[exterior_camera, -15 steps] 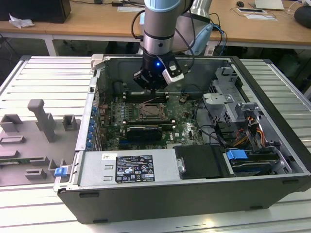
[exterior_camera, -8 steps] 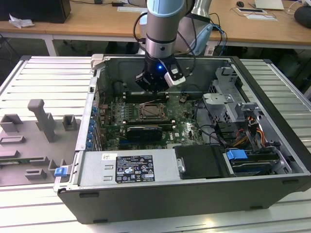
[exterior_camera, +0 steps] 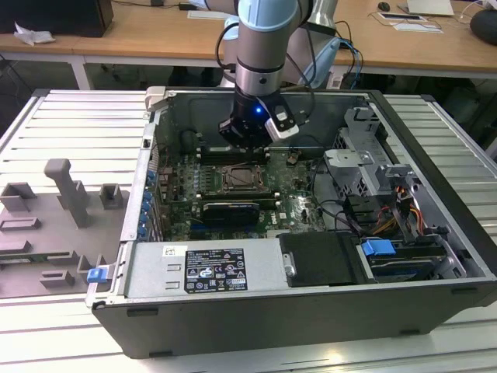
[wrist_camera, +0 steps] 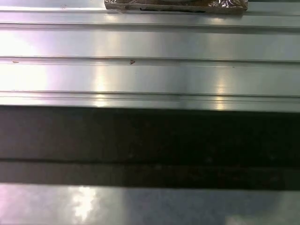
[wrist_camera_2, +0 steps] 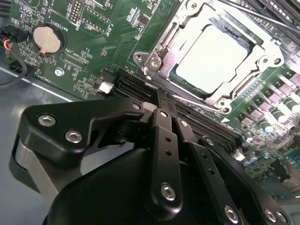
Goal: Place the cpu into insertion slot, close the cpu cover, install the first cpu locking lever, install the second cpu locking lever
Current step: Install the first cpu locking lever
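The cpu lies flat in the insertion slot, its silvery top showing through the window of the cpu cover, which rests down over it. A thin metal lever runs along one edge of the socket. My gripper hovers just off that edge with its black fingers drawn together and nothing between them. In the exterior view the gripper hangs inside the open computer case, directly over the far edge of the insertion slot on the green board.
Long black memory slots and a coin battery lie beside the socket. A labelled power supply fills the case front, and a drive cage with cables stands on the exterior view's right. Grey fixtures stand on the ribbed table.
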